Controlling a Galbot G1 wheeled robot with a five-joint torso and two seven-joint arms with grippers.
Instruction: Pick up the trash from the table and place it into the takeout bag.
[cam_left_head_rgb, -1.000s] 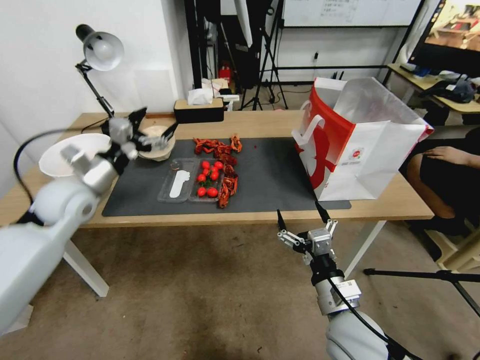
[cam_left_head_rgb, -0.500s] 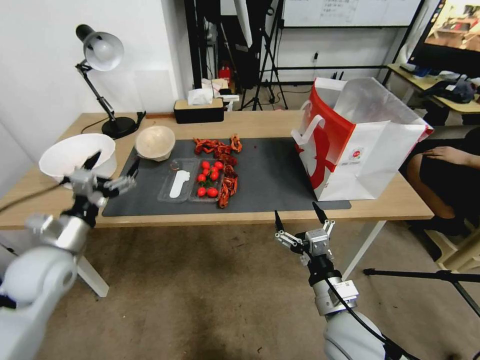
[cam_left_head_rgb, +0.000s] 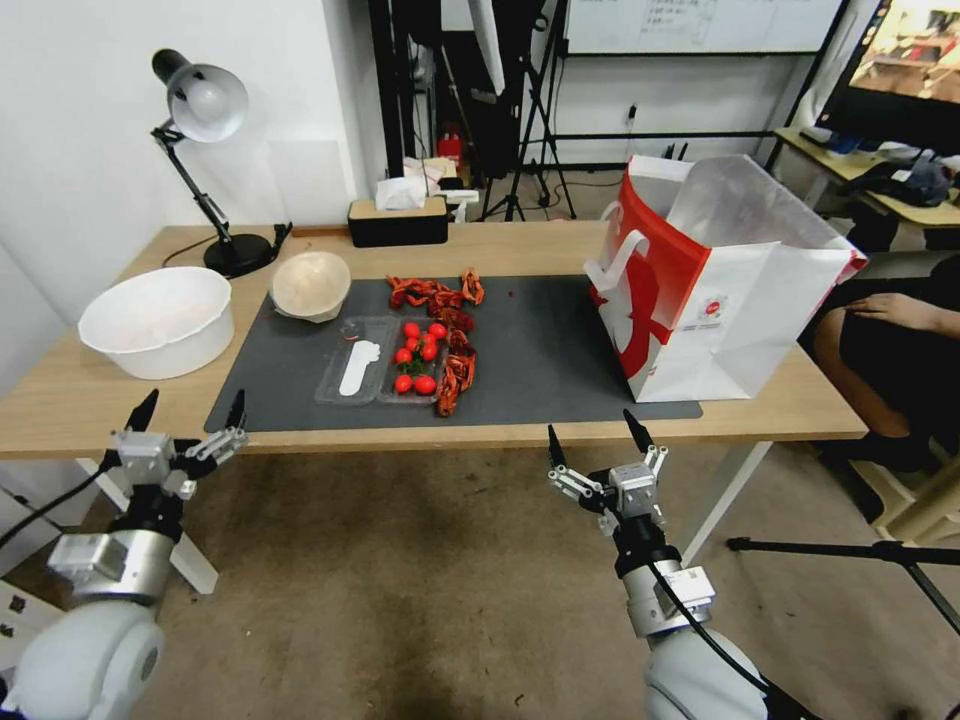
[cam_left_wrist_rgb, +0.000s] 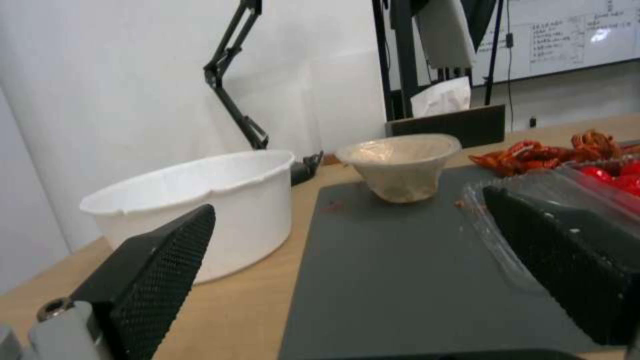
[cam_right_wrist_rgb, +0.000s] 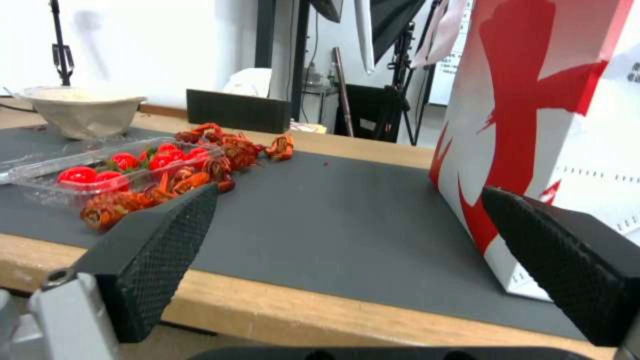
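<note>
On the table's (cam_left_head_rgb: 520, 245) dark grey mat (cam_left_head_rgb: 560, 350) lies trash: a beige bowl (cam_left_head_rgb: 311, 285) (cam_left_wrist_rgb: 400, 162) (cam_right_wrist_rgb: 80, 112), a clear plastic tray with red tomatoes (cam_left_head_rgb: 385, 372) (cam_right_wrist_rgb: 113, 172), and red shellfish shells (cam_left_head_rgb: 440, 298) (cam_left_wrist_rgb: 533, 152). The red-and-white takeout bag (cam_left_head_rgb: 715, 280) (cam_right_wrist_rgb: 553, 125) stands open on the mat's right end. My left gripper (cam_left_head_rgb: 192, 412) (cam_left_wrist_rgb: 348, 200) hangs open just in front of the table's front edge at the left, holding nothing. My right gripper (cam_left_head_rgb: 590, 428) (cam_right_wrist_rgb: 350, 190) is open just in front of the front edge, facing the bag's corner.
A round white bowl (cam_left_head_rgb: 157, 320) (cam_left_wrist_rgb: 200, 200) stands on the left of the tabletop beside the mat. At the back are a desk lamp (cam_left_head_rgb: 205, 110) and a black tissue box (cam_left_head_rgb: 398, 218). A tripod leg (cam_left_head_rgb: 850, 550) lies on the floor at the right.
My left arm has drawn back from over the beige bowl and dropped to the front of the table, empty. The right gripper has hardly moved.
</note>
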